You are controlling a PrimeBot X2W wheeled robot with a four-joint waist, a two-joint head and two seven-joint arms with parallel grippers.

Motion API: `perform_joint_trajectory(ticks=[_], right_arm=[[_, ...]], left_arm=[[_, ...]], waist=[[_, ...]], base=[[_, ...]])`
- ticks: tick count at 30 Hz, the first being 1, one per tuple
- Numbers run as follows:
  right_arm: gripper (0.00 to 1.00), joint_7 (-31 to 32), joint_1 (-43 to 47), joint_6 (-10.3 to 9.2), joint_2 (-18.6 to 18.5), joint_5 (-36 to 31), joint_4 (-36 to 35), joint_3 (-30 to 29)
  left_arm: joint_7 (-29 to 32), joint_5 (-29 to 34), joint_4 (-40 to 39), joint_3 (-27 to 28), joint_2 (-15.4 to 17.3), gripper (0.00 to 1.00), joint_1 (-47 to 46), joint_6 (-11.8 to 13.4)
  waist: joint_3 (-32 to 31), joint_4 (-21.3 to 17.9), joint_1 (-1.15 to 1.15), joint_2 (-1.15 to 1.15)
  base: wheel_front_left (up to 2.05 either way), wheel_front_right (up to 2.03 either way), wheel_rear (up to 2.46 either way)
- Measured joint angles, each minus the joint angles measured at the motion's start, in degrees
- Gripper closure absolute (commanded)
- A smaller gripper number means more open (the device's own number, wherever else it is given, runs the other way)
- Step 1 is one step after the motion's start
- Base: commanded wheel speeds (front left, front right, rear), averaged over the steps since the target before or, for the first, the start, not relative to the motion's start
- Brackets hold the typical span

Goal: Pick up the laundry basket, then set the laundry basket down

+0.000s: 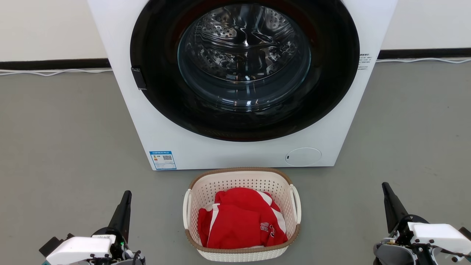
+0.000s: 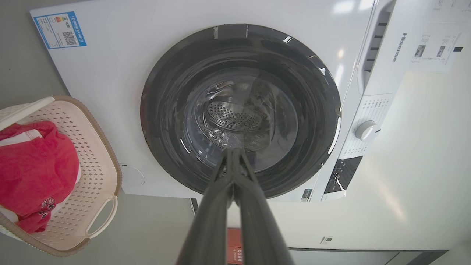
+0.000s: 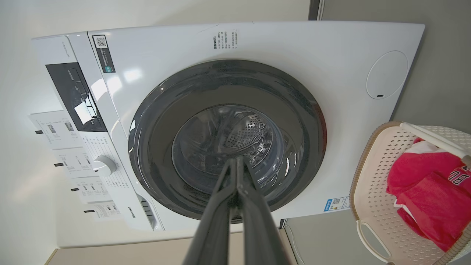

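Laundry basket point(image 1: 239, 184): lower centre of frame, on floor before washer point(image 1: 228, 154), holding red garment point(image 1: 239, 221). Left end effector point(image 1: 127, 194), lower left: clenched, empty. Right end effector point(image 1: 385, 186), lower right: same. Pickup not begun. Advised: open both, take side handles point(image 1: 296, 204) evenly, lift level.

Bright, even light all round, only soft shadows. Glare streaks on the washer door glass point(image 1: 244, 59). Wrist views bend hard at the edges, and the left gripper point(image 2: 233, 151) blurs near the lens.
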Motion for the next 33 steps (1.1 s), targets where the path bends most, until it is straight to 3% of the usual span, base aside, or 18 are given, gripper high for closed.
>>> perform_joint_trajectory(ticks=[29, 30, 33], right_arm=[[1.00, 0.0, 0.0, 0.00, 0.0, 0.0, 0.0, 0.0], [0.00, 0.0, 0.2, -0.01, 0.0, 0.0, 0.2, 0.0], [0.00, 0.0, 0.9, -0.03, 0.2, 0.0, 1.5, 0.2]], left_arm=[[0.0, 0.0, 0.0, 0.0, 0.0, 1.00, 0.0, 0.0], [0.0, 0.0, 0.3, 0.0, 0.0, 0.00, 0.1, 0.0], [-0.1, 0.0, 1.6, -0.1, -0.3, 0.00, 0.9, 0.0]], waist=[[0.0, 0.0, 0.00, 0.00], [0.0, 0.0, 0.00, 0.00], [0.0, 0.0, 0.00, 0.00]], base=[[0.00, 0.00, 0.00], [0.00, 0.00, 0.00], [0.00, 0.00, 0.00]])
